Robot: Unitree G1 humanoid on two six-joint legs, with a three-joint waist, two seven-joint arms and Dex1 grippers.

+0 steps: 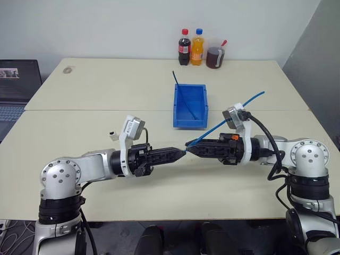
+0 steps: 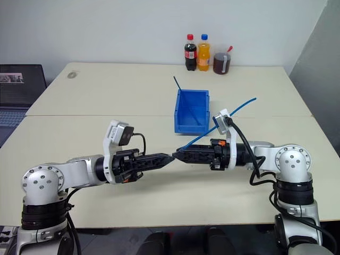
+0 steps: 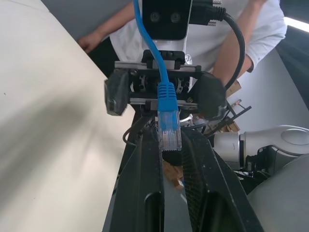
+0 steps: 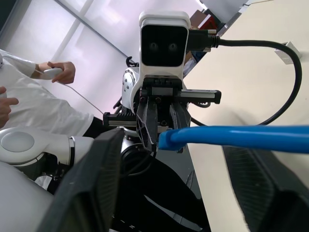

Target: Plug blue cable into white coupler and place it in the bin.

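- Head view: my left gripper (image 1: 181, 153) and right gripper (image 1: 188, 148) meet tip to tip above the table (image 1: 106, 95), in front of the bin (image 1: 189, 108). The blue cable (image 1: 241, 105) runs from that meeting point back past my right wrist, on the bin's right.
- Left wrist view: my left fingers (image 3: 145, 164) pinch the blue cable's pale plug between them, in front of the right gripper's body.
- Right wrist view: my right fingers (image 4: 91, 179) stand wide apart, the blue cable passing loosely between them to the left gripper's closed tips.
- I cannot make out the white coupler.
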